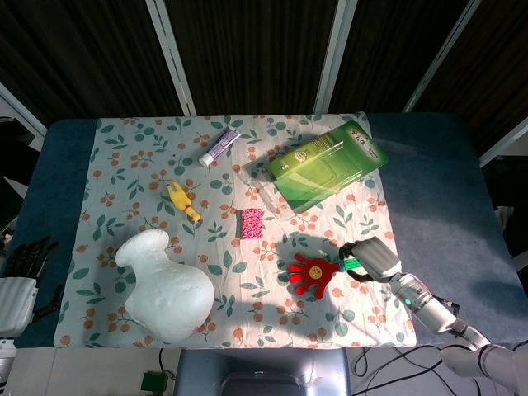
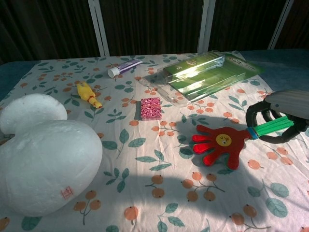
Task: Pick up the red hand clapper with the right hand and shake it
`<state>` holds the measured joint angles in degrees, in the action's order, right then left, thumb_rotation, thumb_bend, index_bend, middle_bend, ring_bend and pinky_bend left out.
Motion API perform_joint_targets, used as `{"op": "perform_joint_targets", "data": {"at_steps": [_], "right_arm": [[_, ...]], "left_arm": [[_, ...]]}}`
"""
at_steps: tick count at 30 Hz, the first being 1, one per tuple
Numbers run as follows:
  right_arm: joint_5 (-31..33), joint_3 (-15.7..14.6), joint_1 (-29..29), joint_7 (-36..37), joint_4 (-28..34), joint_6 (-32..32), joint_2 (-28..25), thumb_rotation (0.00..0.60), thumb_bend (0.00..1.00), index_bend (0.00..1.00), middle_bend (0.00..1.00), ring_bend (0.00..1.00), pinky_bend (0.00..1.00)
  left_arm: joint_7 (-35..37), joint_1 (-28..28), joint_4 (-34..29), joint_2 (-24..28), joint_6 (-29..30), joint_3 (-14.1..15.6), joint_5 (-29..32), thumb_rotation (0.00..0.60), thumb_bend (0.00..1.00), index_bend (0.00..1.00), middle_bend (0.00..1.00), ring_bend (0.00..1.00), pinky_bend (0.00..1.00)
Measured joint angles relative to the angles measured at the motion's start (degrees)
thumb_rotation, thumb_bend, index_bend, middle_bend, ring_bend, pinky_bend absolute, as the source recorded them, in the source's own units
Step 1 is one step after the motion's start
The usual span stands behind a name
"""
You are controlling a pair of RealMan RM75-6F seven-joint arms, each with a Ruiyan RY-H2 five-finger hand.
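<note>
The red hand clapper (image 1: 311,274) (image 2: 219,144) has a red palm with a yellow smiley face and a green handle (image 2: 270,126). My right hand (image 1: 370,260) (image 2: 281,116) grips that green handle, its dark fingers curled around it, and the red palm points left over the floral cloth near the table's front right. My left hand (image 1: 18,272) rests at the far left edge of the head view, off the cloth, fingers apart and holding nothing.
A large white foam vase (image 1: 165,289) lies at front left. A small pink block (image 1: 251,223), a yellow toy (image 1: 183,202), a toothpaste tube (image 1: 219,147) and a green clear-plastic package (image 1: 326,165) lie farther back on the floral cloth (image 1: 124,165).
</note>
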<state>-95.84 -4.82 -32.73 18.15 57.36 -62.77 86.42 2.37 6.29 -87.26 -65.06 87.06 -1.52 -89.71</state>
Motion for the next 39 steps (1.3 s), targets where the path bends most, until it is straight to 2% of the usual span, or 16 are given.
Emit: {"op": "perform_joint_targets", "data": {"at_steps": [4, 9, 11, 18, 21, 23, 34, 39], "right_arm": [[0.3, 0.23, -0.08, 0.0, 0.11, 0.0, 0.0, 0.6, 0.66, 0.82, 0.66, 0.73, 0.86], [0.77, 0.33, -0.3, -0.24, 0.43, 1.02, -0.01, 0.6, 0.66, 0.87, 0.76, 0.86, 0.98], [1.21, 0.29, -0.46, -0.19, 0.62, 2.11, -0.01, 0.6, 0.67, 0.88, 0.79, 0.89, 1.0], [2.53, 0.41, -0.92, 0.89, 0.78, 4.34, 0.36, 0.6, 0.66, 0.89, 0.83, 0.96, 1.0], [3.2, 0.86, -0.86, 2.41, 0.73, 4.48, 0.59, 0.6, 0.6, 0.88, 0.84, 0.98, 1.0], [3.97, 1.45, -0.61, 4.5, 0.63, 4.14, 0.88, 0.6, 0.56, 0.88, 0.85, 0.99, 1.0], [5.65, 2.46, 0.15, 14.12, -2.3, 4.03, 3.28, 0.6, 0.54, 0.86, 0.87, 1.0, 1.0], [5.44, 2.88, 0.94, 22.82, -2.9, 1.4, 4.44, 0.6, 0.54, 0.83, 0.87, 1.0, 1.0]], "left_arm": [[0.1, -0.05, 0.05, 0.02, 0.12, -0.02, -0.04, 0.6, 0.43, 0.0, 0.0, 0.0, 0.06], [0.17, 0.02, 0.04, 0.08, -0.01, -0.04, -0.02, 0.6, 0.43, 0.0, 0.0, 0.0, 0.06], [0.19, -0.01, 0.02, 0.1, -0.02, 0.0, -0.03, 0.6, 0.43, 0.0, 0.0, 0.0, 0.06], [0.22, 0.0, -0.05, 0.22, -0.17, 0.0, 0.08, 0.6, 0.43, 0.0, 0.0, 0.0, 0.07], [0.29, -0.04, -0.08, 0.31, -0.22, 0.01, 0.21, 0.6, 0.43, 0.0, 0.0, 0.0, 0.07], [0.3, -0.05, -0.16, 0.37, -0.24, 0.01, 0.22, 0.6, 0.43, 0.0, 0.0, 0.0, 0.07], [0.3, -0.14, -0.35, 0.49, -0.11, -0.01, 0.2, 0.6, 0.43, 0.0, 0.0, 0.0, 0.07], [0.24, -0.16, -0.52, 0.55, -0.1, 0.08, 0.04, 0.6, 0.44, 0.0, 0.0, 0.0, 0.07]]}}
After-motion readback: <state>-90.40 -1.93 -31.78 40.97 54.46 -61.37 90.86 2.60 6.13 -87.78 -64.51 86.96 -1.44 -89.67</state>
